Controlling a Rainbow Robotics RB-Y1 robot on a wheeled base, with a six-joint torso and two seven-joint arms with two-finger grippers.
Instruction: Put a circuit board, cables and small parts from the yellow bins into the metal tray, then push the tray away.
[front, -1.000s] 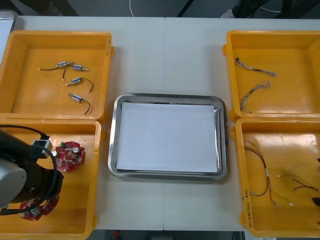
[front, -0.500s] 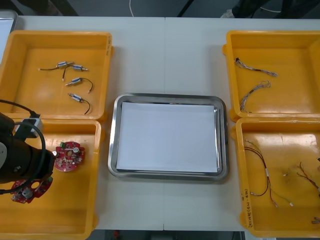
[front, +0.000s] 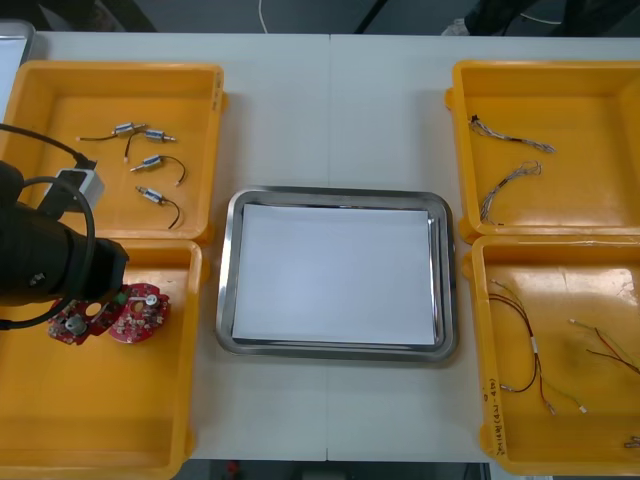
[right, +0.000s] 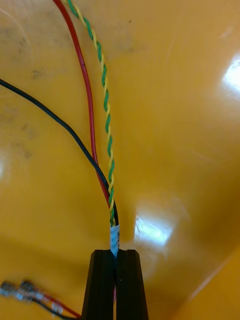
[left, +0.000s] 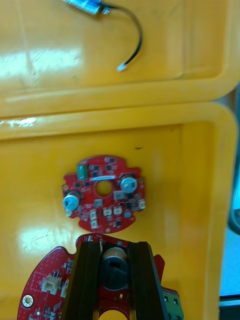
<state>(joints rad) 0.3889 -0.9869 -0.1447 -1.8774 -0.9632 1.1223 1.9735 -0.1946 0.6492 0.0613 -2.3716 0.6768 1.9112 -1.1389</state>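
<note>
Red board (left: 47, 287) is being pinched by the left jaws at one small component, risking a slip, while the right jaws are clamping a cable (right: 115, 237).

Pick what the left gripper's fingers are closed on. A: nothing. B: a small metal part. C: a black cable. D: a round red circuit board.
D: in the left wrist view the left gripper is clamped on a round red circuit board over a yellow bin, with a second board lying just beyond; the right gripper, in a right-side bin, pinches a cable bundle.
</note>
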